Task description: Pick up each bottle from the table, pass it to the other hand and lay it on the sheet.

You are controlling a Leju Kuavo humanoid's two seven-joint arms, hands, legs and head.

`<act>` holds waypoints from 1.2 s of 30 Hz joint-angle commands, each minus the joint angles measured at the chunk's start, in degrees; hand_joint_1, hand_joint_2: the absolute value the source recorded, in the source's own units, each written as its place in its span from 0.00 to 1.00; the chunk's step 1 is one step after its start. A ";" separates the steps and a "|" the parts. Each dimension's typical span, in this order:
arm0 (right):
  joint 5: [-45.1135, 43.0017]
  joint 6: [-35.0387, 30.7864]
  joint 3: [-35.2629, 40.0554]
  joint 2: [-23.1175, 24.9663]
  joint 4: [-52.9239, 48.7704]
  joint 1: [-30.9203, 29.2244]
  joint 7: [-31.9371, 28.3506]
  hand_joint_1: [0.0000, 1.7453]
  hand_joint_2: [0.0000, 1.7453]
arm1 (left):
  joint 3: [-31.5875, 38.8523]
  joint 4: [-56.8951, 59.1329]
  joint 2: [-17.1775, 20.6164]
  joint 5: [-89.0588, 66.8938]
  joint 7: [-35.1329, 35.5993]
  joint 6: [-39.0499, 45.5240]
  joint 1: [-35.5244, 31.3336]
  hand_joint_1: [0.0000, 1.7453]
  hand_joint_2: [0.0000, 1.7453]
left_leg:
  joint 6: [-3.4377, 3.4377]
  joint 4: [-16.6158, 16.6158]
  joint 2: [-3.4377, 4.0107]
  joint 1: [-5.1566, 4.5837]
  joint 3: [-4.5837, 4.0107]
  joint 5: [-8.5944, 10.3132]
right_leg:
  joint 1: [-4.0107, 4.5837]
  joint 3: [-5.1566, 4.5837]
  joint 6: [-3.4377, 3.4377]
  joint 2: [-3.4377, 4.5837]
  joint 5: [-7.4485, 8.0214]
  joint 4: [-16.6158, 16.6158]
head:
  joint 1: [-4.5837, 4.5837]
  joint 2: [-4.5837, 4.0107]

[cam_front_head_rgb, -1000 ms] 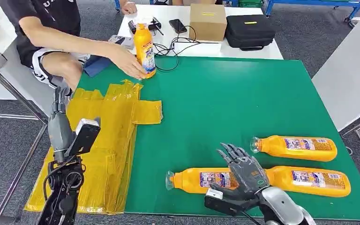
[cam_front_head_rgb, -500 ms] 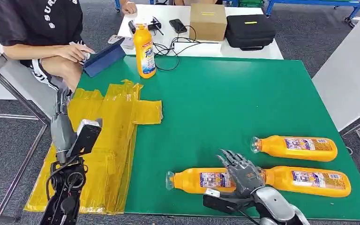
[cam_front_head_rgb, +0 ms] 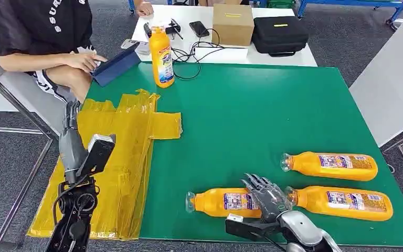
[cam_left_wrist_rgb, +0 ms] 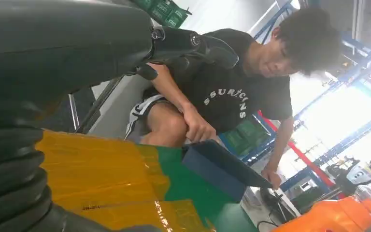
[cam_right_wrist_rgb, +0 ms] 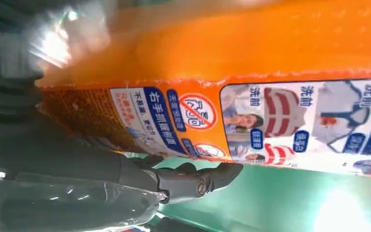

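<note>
1. Near bottle lying on green surface, by its front edge.
2. Right robot hand lowered onto it over the last second, fingers spread, not yet gripping.
3. Left robot hand open over sheet, waiting.
4. Person's hand gone from upright bottle.

The bench carries a matt green, smooth covering. The sheet is translucent yellow plastic film, creased and glossy where light catches it. Each bottle is smooth orange plastic with a glossy printed label. The right hand has dark, matt plastic fingers; its arm shell is satin silver. The cardboard box is matt brown, and the case is black woven fabric.
</note>
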 commanded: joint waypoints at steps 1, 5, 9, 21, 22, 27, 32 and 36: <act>0.71 -0.58 2.13 2.30 4.64 -2.32 2.17 0.00 1.00 | -0.33 3.21 0.47 0.18 0.54 -0.24 -1.72 0.00 1.00 | -0.08 -0.08 0.05 0.03 0.21 -0.05 | 0.03 0.20 -0.03 0.00 -0.04 -0.10 | 0.00 0.00; 2.15 -1.31 2.43 3.16 6.51 -2.79 3.84 0.00 1.00 | -0.25 3.27 0.01 -0.38 0.96 -0.27 -1.42 0.00 1.00 | -0.11 -0.15 0.10 0.03 0.37 -0.08 | 0.03 0.35 -0.03 0.02 -0.06 -0.16 | 0.00 0.00; 2.99 -1.31 2.38 4.13 8.24 -2.77 4.35 1.00 1.00 | 0.22 3.89 -0.15 -0.68 1.09 -0.29 -1.75 0.00 1.00 | -0.13 -0.17 0.08 0.04 0.51 -0.11 | 0.04 0.50 -0.04 -0.01 -0.10 -0.21 | 0.00 0.00; 5.31 -4.17 -1.37 7.84 4.34 -3.14 2.01 1.00 1.00 | 1.02 2.78 -0.11 -1.12 0.92 -1.18 -1.41 0.00 1.00 | -0.18 -0.22 0.15 0.03 0.64 -0.13 | 0.03 0.59 -0.07 0.03 -0.11 -0.21 | 0.00 0.00; 5.49 -4.51 -1.75 8.16 3.96 -3.30 1.50 1.00 1.00 | 1.06 2.71 -0.08 -1.10 0.93 -1.16 -1.39 0.00 1.00 | -0.17 -0.15 0.13 0.03 0.56 -0.13 | 0.02 0.51 -0.06 0.02 -0.11 -0.15 | 0.00 0.00; 5.98 -8.18 -6.15 12.29 2.89 -5.04 -1.95 1.00 1.00 | 1.33 1.14 -0.50 -1.04 0.58 -1.00 -0.19 0.00 1.00 | -0.15 -0.11 0.29 0.01 0.47 -0.15 | 0.01 0.38 -0.06 0.19 -0.09 -0.08 | 0.00 0.00; 2.38 -17.69 -14.48 18.92 0.90 -7.75 -2.58 1.00 1.00 | 5.36 -9.49 -3.53 19.30 -5.19 -15.01 4.23 0.00 1.00 | -0.14 -0.06 0.29 0.02 0.40 -0.16 | 0.02 0.32 -0.03 0.20 -0.10 -0.04 | 0.00 0.00; -2.61 -24.74 -17.81 22.41 -3.13 -8.73 -3.95 1.00 1.00 | 6.99 -14.38 -4.90 33.29 -1.45 -25.45 4.61 0.00 1.00 | -0.15 0.00 0.47 0.03 0.27 -0.19 | 0.03 0.18 -0.04 0.38 -0.08 0.03 | 0.00 0.00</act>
